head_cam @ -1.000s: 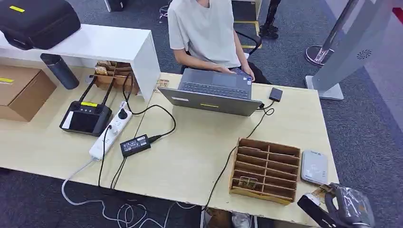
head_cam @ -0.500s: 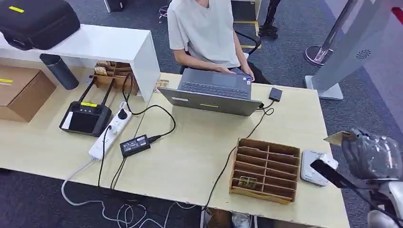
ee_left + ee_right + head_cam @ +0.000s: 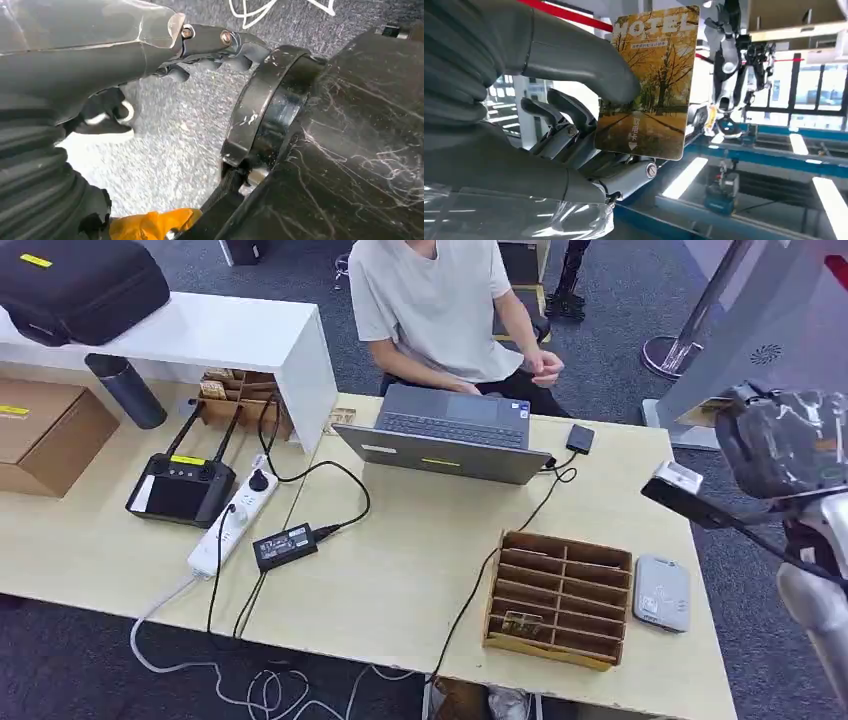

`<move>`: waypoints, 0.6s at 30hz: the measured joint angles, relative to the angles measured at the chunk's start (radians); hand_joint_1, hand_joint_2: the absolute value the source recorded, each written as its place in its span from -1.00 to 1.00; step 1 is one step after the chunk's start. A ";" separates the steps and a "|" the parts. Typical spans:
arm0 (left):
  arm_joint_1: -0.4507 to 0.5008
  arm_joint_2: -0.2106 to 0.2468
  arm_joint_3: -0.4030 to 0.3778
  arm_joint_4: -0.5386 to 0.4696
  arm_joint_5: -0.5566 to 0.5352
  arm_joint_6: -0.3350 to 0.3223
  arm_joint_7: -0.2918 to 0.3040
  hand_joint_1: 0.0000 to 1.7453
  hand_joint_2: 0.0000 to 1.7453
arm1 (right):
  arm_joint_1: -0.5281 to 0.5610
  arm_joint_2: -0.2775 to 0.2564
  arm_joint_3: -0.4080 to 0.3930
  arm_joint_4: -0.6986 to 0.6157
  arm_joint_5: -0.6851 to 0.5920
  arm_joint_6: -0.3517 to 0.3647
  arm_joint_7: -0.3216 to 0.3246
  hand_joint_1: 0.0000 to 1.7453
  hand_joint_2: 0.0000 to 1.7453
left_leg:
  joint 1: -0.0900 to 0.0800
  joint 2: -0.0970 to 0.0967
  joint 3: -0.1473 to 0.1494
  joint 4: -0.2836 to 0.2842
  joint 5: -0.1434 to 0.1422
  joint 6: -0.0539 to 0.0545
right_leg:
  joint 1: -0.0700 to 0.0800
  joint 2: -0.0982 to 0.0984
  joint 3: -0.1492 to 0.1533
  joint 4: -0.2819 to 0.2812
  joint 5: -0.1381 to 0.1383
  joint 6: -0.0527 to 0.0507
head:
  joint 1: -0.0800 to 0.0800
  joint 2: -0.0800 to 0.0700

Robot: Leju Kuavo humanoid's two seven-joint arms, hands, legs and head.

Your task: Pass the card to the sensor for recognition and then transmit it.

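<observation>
My right hand (image 3: 785,445) is raised beyond the table's right edge, well above the grey card sensor (image 3: 661,592). In the right wrist view its thumb (image 3: 589,65) and fingers pinch a hotel card (image 3: 651,80) printed with autumn trees, held upright. A tan edge of the card (image 3: 700,413) shows beside the hand in the head view. The sensor lies flat at the table's near right corner, next to a wooden slotted box (image 3: 558,597). My left hand (image 3: 125,55) hangs over the carpet and holds nothing.
A person in a white shirt (image 3: 435,300) sits behind an open laptop (image 3: 450,435), one hand (image 3: 545,365) lifted. One card (image 3: 520,623) sits in a slot of the box. A power strip (image 3: 232,518), adapter (image 3: 285,545), remote controller (image 3: 180,488) and cardboard box (image 3: 45,430) fill the left.
My right hand has risen from the table's near right corner, past the sensor, up and farther away, still holding the card. The person's hand has lifted off the laptop.
</observation>
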 joint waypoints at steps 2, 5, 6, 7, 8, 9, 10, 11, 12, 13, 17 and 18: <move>-0.008 -0.014 0.000 0.030 -0.022 -0.022 0.000 -1.00 1.00 | -0.082 0.029 0.067 0.079 0.040 0.002 0.009 1.00 1.00 | 0.000 0.000 0.001 0.000 0.000 0.000 | 0.000 0.000 0.000 0.000 0.000 0.000 | 0.000 0.000; -0.010 -0.032 0.000 0.075 -0.106 -0.049 0.000 -1.00 1.00 | -0.189 0.079 0.162 0.198 0.075 -0.003 0.021 1.00 1.00 | 0.000 0.000 0.002 0.000 0.001 0.000 | 0.000 0.000 0.000 0.000 0.001 0.000 | 0.001 0.000; -0.011 -0.034 0.000 0.086 -0.138 -0.059 0.000 -1.00 1.00 | -0.217 0.094 0.183 0.235 0.087 -0.007 0.026 1.00 1.00 | 0.000 -0.001 0.001 0.000 0.001 0.000 | 0.000 0.000 0.000 0.000 0.001 0.000 | 0.000 0.000; -0.012 -0.037 0.000 0.094 -0.159 -0.071 0.000 -1.00 1.00 | -0.238 0.109 0.201 0.266 0.091 -0.012 0.029 1.00 1.00 | 0.000 -0.001 0.001 0.000 0.001 0.000 | 0.000 -0.001 0.000 0.000 0.001 0.000 | 0.000 0.000; -0.014 -0.040 0.000 0.103 -0.171 -0.080 0.000 -1.00 1.00 | -0.254 0.121 0.214 0.291 0.094 -0.017 0.030 1.00 1.00 | 0.000 -0.002 0.001 0.000 0.001 0.000 | 0.000 -0.001 0.000 0.000 0.001 0.000 | 0.000 0.000; -0.014 -0.042 0.000 0.109 -0.177 -0.082 0.000 -1.00 1.00 | -0.268 0.132 0.226 0.314 0.097 -0.022 0.031 1.00 1.00 | 0.000 -0.003 0.001 0.000 0.001 0.000 | 0.000 -0.002 0.000 0.000 0.001 0.000 | 0.000 0.000; -0.015 -0.046 0.000 0.116 -0.185 -0.086 0.000 -1.00 1.00 | -0.282 0.142 0.237 0.336 0.099 -0.024 0.032 1.00 1.00 | 0.000 -0.003 0.000 0.000 0.001 0.000 | 0.000 -0.002 0.000 0.000 0.001 0.000 | 0.000 0.000; -0.016 -0.048 0.000 0.124 -0.199 -0.093 0.000 -1.00 1.00 | -0.295 0.153 0.250 0.359 0.101 -0.026 0.035 1.00 1.00 | 0.000 -0.003 0.000 0.000 0.001 0.000 | 0.000 -0.002 0.000 0.000 0.001 0.000 | 0.000 0.000; -0.016 -0.052 0.000 0.130 -0.221 -0.099 0.000 -1.00 1.00 | -0.310 0.164 0.260 0.382 0.105 -0.029 0.041 1.00 1.00 | 0.000 -0.003 0.000 0.000 0.001 0.000 | 0.000 -0.002 0.000 0.000 0.001 0.000 | 0.000 0.000; -0.016 -0.053 0.000 0.137 -0.251 -0.106 0.001 -1.00 1.00 | -0.325 0.175 0.270 0.406 0.111 -0.030 0.050 1.00 1.00 | 0.000 -0.002 0.000 0.000 0.001 0.000 | 0.000 -0.001 0.000 0.000 0.001 0.000 | 0.000 0.000; -0.023 -0.067 0.000 0.161 -0.281 -0.124 0.010 -1.00 1.00 | -0.388 0.241 0.302 0.531 0.132 -0.033 0.081 1.00 1.00 | 0.000 -0.003 0.000 0.000 0.001 0.000 | 0.000 -0.002 0.000 0.000 0.001 0.000 | 0.000 0.000; -0.024 -0.068 0.000 0.166 -0.281 -0.126 0.010 -1.00 1.00 | -0.399 0.256 0.305 0.557 0.132 -0.034 0.086 1.00 1.00 | 0.000 -0.003 0.000 0.000 0.001 0.000 | 0.000 -0.002 0.000 0.000 0.001 0.000 | 0.000 0.000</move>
